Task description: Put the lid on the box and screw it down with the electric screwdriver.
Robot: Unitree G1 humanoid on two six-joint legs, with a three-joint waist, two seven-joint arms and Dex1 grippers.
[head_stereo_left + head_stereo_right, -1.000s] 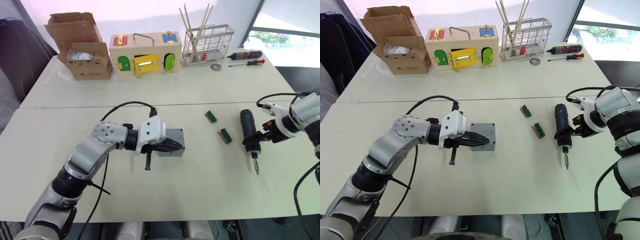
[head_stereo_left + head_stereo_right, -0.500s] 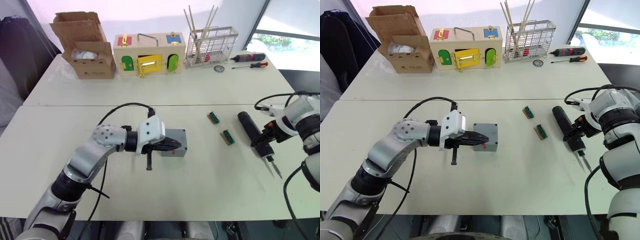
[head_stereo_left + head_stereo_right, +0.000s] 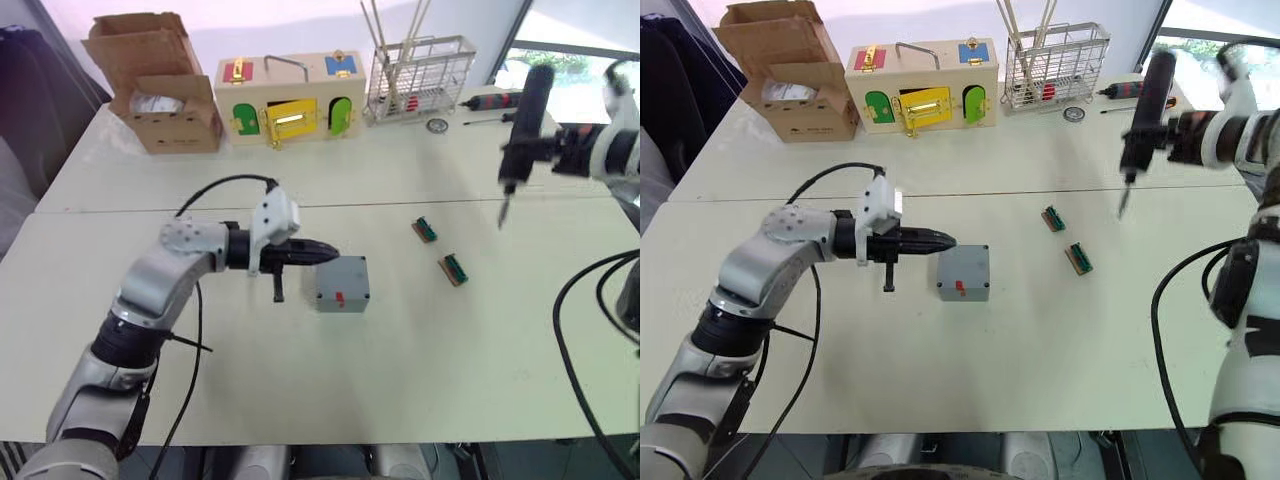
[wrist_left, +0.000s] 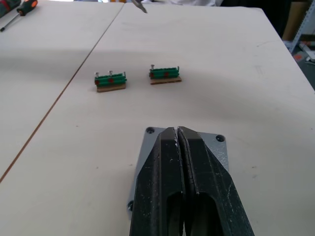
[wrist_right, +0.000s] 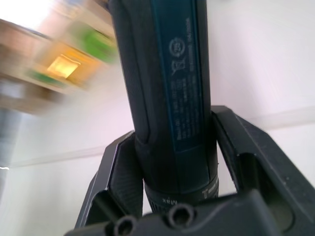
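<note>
The box sat near the middle of the front table, with the lid on top of it. The left gripper hovered just above the box's rear left edge. Two terminal blocks lay to the right of the box, one behind the other. The right gripper held the electric screwdriver upright in the air over the far right, bit pointing down. Along the back of the rear table stood, from left to right, a cardboard box, a wooden latch box, a wire rack and two hand screwdrivers.
</note>
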